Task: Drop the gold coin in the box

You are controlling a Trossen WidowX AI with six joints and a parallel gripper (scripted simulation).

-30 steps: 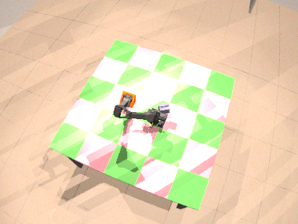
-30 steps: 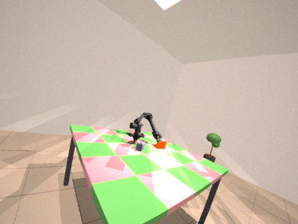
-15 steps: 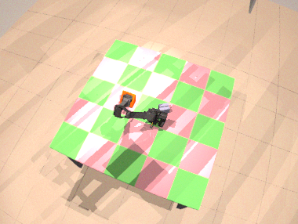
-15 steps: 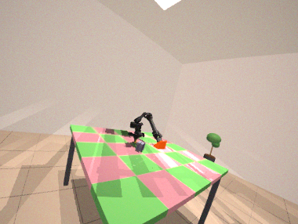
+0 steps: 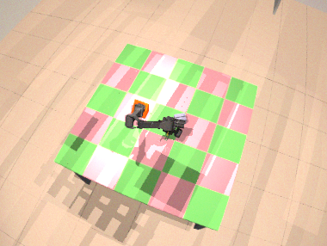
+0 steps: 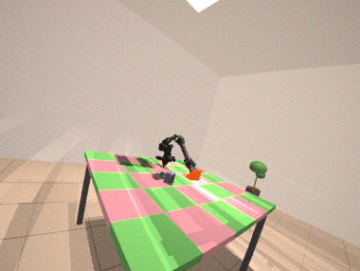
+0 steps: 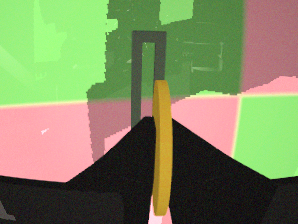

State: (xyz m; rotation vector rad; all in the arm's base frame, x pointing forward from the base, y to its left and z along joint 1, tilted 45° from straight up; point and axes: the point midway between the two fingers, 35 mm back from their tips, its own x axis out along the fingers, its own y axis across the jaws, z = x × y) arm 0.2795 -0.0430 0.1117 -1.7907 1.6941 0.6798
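The gripper (image 7: 160, 212) is clamped on the gold coin (image 7: 161, 145), pinching it by its two flat faces so that the coin stands edge-on to the wrist camera as a narrow vertical gold strip. The two dark fingers converge on the coin from left and right and cover its lower sides, while the upper part of the coin projects beyond them. Directly behind the coin's top edge in the wrist view lies the holder (image 7: 148, 70), seen as a narrow dark-green rectangular frame on a shaded green square of the table (image 7: 40, 149); whether the coin's far edge touches the holder cannot be determined. In the top view the arm (image 5: 148, 124) reaches from its orange base (image 5: 140, 107) across the middle of the green-and-pink checkered table, with the gripper head over the squares near the table's centre. The grey box (image 6: 170, 177) appears in the exterior view as a small upright grey block just beside the gripper; in the top view it shows as a pale grey shape partly covered by the gripper head. The slot in its lid is too small to resolve. A small potted plant (image 6: 258, 174) stands beyond the table's far corner, well apart from the arm.
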